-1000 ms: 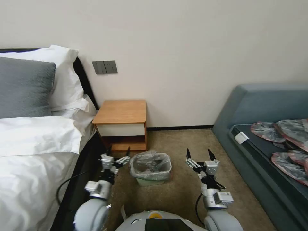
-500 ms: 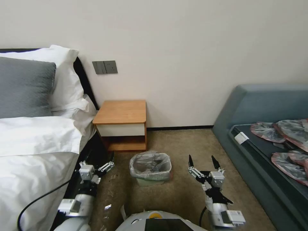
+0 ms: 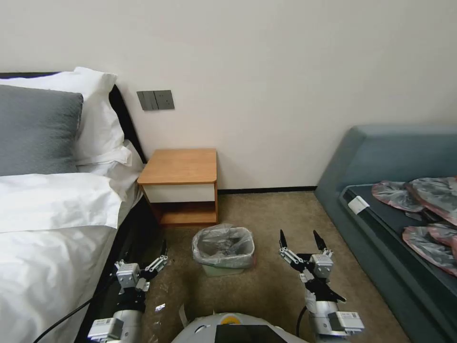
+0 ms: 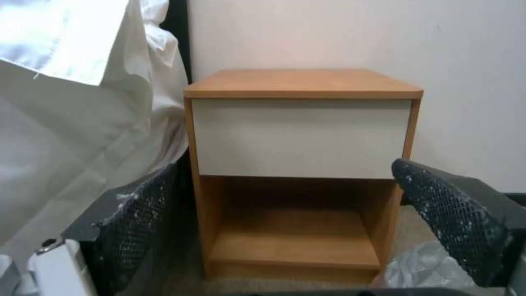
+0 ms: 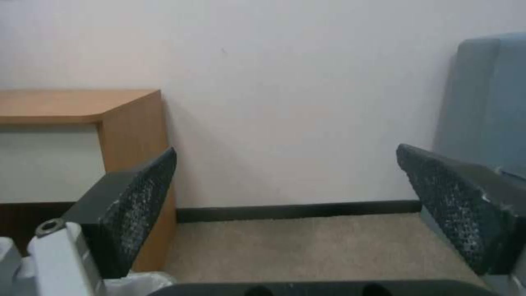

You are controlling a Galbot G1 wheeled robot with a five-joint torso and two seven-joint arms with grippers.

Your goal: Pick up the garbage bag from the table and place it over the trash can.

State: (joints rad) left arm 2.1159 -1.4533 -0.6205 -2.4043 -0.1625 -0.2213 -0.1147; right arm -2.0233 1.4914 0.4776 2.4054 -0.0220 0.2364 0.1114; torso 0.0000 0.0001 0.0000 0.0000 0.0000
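The left gripper (image 3: 151, 256) and right gripper (image 3: 301, 241) are held low, jaws spread and empty, either side of the trash can (image 3: 222, 268). The crinkly grey garbage bag (image 3: 223, 247) is draped over its rim, before the table (image 3: 180, 166).

The beige-brown carpeted floor (image 3: 266, 209) is carrying the small cream-beige plastic trash can (image 3: 220, 269), which is sitting near the front of the bedside table (image 3: 180, 166). A thin, crinkly translucent grey garbage bag (image 3: 223, 245) is lining the can and draping over its rim. The orange-brown wooden table with a white drawer front is standing on the same carpet against the wall, its top and low shelf lying bare.
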